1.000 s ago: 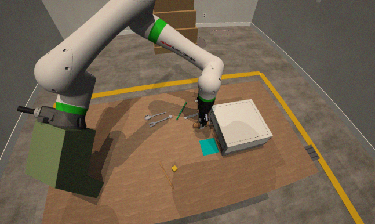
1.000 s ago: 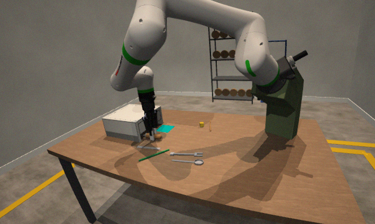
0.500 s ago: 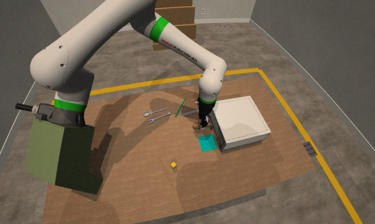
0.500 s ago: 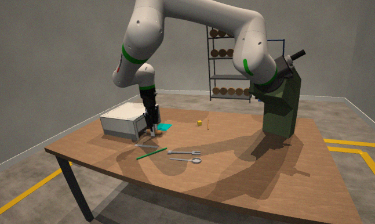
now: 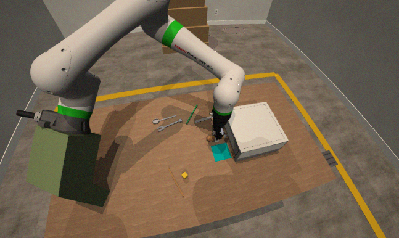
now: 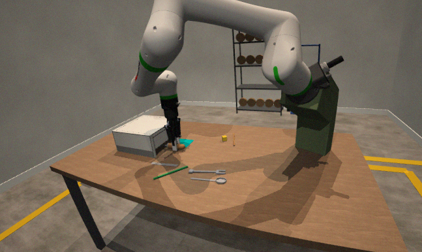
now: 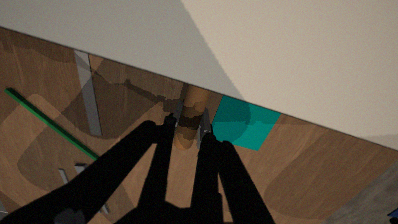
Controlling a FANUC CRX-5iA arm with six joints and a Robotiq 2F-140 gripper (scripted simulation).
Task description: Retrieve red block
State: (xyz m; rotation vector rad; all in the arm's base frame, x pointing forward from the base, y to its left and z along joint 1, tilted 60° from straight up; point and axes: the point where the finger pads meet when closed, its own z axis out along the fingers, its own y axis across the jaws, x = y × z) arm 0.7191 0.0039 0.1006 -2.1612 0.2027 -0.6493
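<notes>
My gripper (image 5: 218,136) (image 6: 175,146) (image 7: 191,112) is low on the table at the front edge of the white cabinet (image 5: 256,126) (image 6: 140,134) (image 7: 280,50). It is shut on a thick brown wooden rod (image 5: 209,139) (image 6: 181,147) (image 7: 195,100). The rod lies flat, and its far end reaches under the cabinet's edge. The teal square (image 5: 221,152) (image 6: 186,141) (image 7: 243,123) lies on the table against the cabinet, just beside the gripper, with nothing on it. The red block is hidden in every view.
A green stick (image 5: 192,114) (image 6: 170,172) (image 7: 45,122), a grey flat tool (image 5: 203,119) (image 6: 164,164) (image 7: 89,100), a fork (image 5: 169,124) (image 6: 207,171) and a spoon (image 5: 163,119) (image 6: 212,179) lie near the gripper. A yellow cube (image 5: 184,175) (image 6: 224,138) and a thin wooden stick (image 5: 176,182) (image 6: 233,140) lie apart. The green pedestal (image 5: 61,166) (image 6: 314,124) holds the arm.
</notes>
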